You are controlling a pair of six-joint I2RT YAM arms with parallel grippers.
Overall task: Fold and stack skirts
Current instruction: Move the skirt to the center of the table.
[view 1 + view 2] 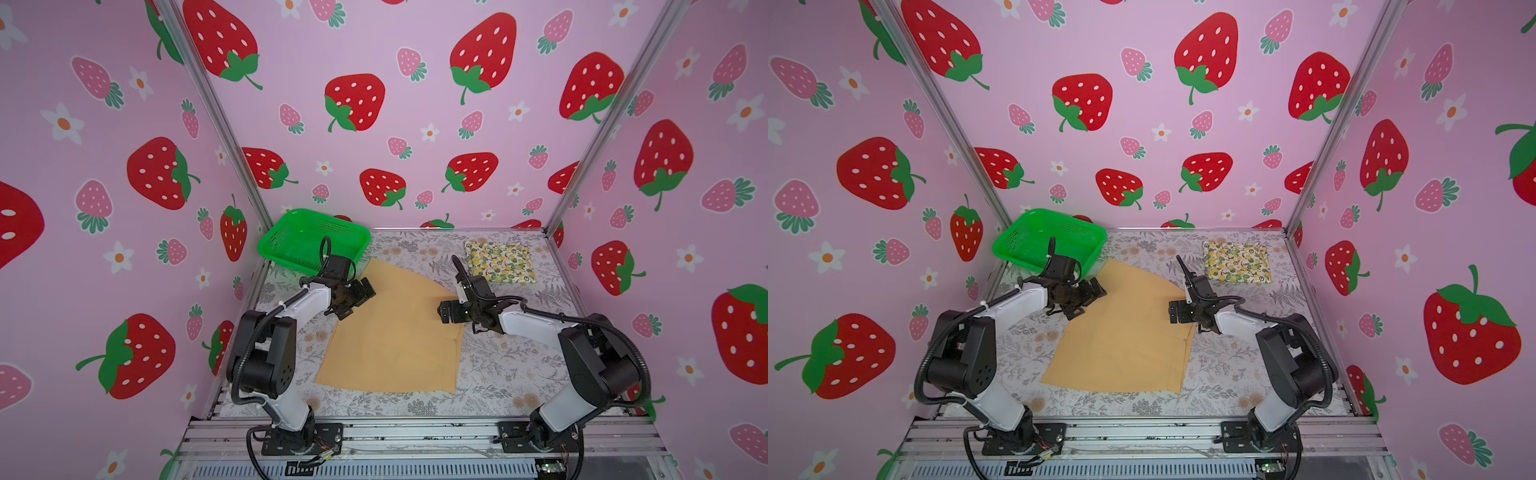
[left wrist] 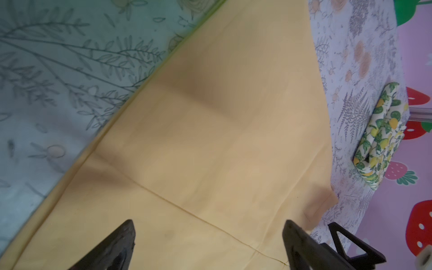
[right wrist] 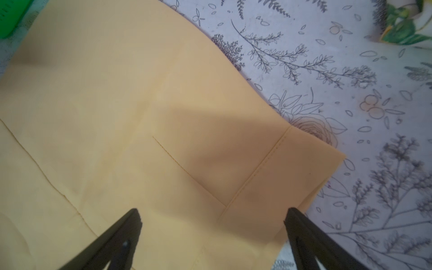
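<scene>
In both top views the tan skirt [image 1: 395,340] lies flat on the surface [image 1: 498,374], and the lemon skirt [image 1: 500,262] sits folded in the far corner. In the left wrist view the left gripper [image 2: 208,245] is wide apart over thin, floppy-looking cloth. In the right wrist view the right gripper [image 3: 212,233] is apart too, by a stitched corner, which I think is a good spot to pinch.

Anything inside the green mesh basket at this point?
Only the green plastic mesh basket's own floor shows in both top views, no cloth. Its near corner is covered by the left arm's wrist.
</scene>
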